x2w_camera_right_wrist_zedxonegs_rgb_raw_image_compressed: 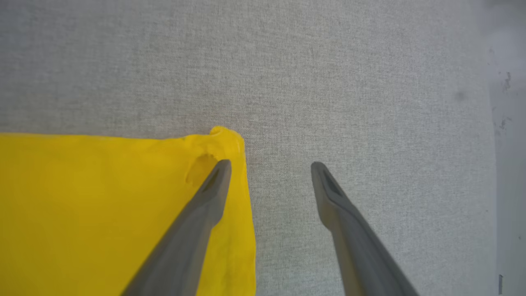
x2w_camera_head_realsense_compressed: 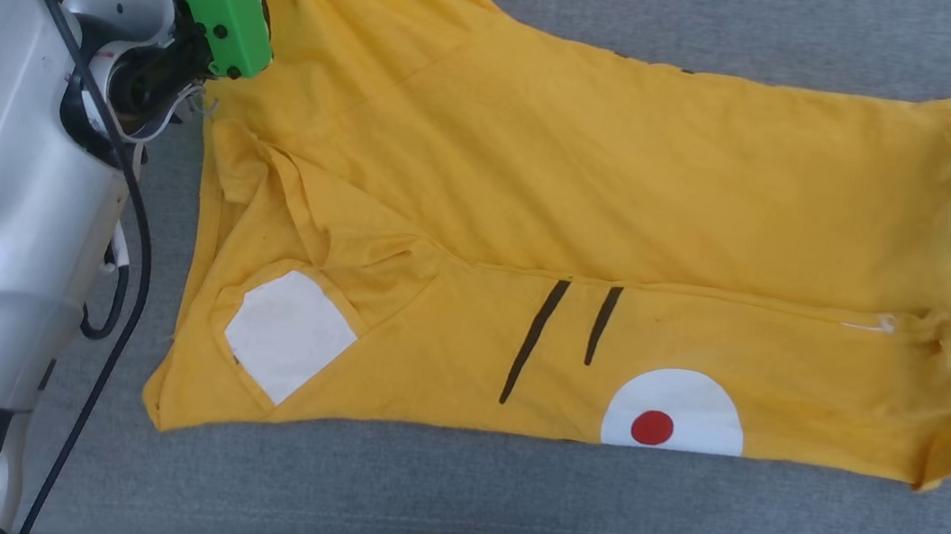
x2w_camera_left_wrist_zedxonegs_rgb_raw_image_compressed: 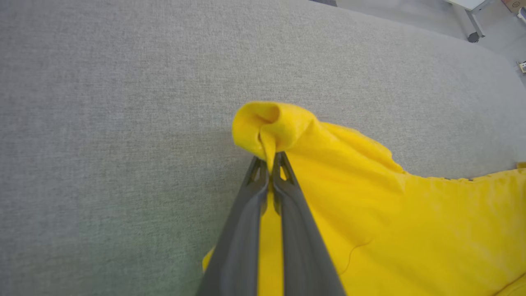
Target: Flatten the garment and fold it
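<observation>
- Left gripper (x2w_camera_left_wrist_zedxonegs_rgb_raw_image_compressed: 270, 158): jaws clenched on a bunched corner of the garment (x2w_camera_left_wrist_zedxonegs_rgb_raw_image_compressed: 390, 226); a yellow nub of cloth rolls out just beyond the fingertips, and a thin strip shows in the slit between the fingers
- Purpose of this pinch, as judged: a corner hold gives the arm a handle for drawing the cloth taut or carrying it over into a fold
- Right gripper (x2w_camera_right_wrist_zedxonegs_rgb_raw_image_compressed: 271, 166): jaws released and well apart, nothing between them; one fingertip lies over the garment's puckered corner, the other over the bare grey fabric surface (x2w_camera_right_wrist_zedxonegs_rgb_raw_image_compressed: 370, 82), so the side hem runs between the two
- Judged reason: straddling the hem prepares a matching pinch on this corner, not yet made
- Garment outward from the jaws: spread between the two grippers and doubled lengthwise; the plain yellow layer is nearest the fingertips, and the band with black stripes (x2w_camera_head_realsense_compressed: 553, 336), white patch (x2w_camera_head_realsense_compressed: 286, 334) and red dot (x2w_camera_head_realsense_compressed: 652, 427) is back toward the wrists
- Creases gather just behind the clenched jaws; flattening looks unfinished there
</observation>
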Motion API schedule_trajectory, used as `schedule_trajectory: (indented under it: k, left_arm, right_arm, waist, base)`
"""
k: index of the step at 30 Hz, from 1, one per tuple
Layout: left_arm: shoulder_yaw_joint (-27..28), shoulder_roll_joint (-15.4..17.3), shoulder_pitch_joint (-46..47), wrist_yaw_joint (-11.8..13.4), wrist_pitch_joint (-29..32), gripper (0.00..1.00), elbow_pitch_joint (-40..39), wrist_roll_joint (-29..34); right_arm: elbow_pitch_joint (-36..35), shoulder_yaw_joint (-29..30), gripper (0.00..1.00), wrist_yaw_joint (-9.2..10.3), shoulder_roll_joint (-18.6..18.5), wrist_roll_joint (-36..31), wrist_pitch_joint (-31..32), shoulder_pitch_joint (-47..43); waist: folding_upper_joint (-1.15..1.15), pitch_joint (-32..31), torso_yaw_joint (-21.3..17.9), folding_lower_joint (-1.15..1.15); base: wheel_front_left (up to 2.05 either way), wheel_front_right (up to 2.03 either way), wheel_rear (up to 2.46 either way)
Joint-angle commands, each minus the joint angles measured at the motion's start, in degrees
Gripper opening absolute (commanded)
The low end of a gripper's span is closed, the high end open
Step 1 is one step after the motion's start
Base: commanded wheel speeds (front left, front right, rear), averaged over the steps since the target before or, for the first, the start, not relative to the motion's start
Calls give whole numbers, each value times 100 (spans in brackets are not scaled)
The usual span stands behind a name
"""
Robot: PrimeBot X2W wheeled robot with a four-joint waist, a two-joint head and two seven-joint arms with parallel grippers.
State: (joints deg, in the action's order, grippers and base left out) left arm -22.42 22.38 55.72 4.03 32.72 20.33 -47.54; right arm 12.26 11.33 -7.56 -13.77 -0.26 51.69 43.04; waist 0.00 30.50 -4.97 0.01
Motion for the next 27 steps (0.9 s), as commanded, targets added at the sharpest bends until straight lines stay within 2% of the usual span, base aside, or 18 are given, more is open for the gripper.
schedule_trajectory:
  k: [1,10,11,12,20,27]
  left_arm:
    - [16,75,-98,-11,24,0,-95,-21]
    - [97,188,-326,78,49,0,-511,-114]
    - [102,190,-358,75,33,0,-523,-125]
    - [112,185,-382,61,1,0,-534,-139]
    - [316,119,-674,-104,-296,0,-566,-425]
    - [439,119,-1573,-273,-542,0,-653,-740]
  right_arm:
    - [79,-51,100,8,-5,-84,-47,127]
    - [664,-383,100,8,50,-118,-58,267]
    - [702,-369,27,8,80,-67,-21,266]
    - [703,-360,0,8,86,-42,-42,274]
    - [463,53,0,8,60,251,-606,185]
    - [212,92,0,8,-1,587,-847,-767]
  waist:
    - [0,206,183,-1]
    - [0,293,242,-1]
    - [0,259,240,-1]
    - [0,223,239,-1]
    - [0,-379,227,-1]
    - [0,-1231,126,-1]
  base:
    - [0,0,0]
    - [0,0,0]
    - [0,0,0]
    - [0,0,0]
    - [0,0,0]
    - [0,0,0]
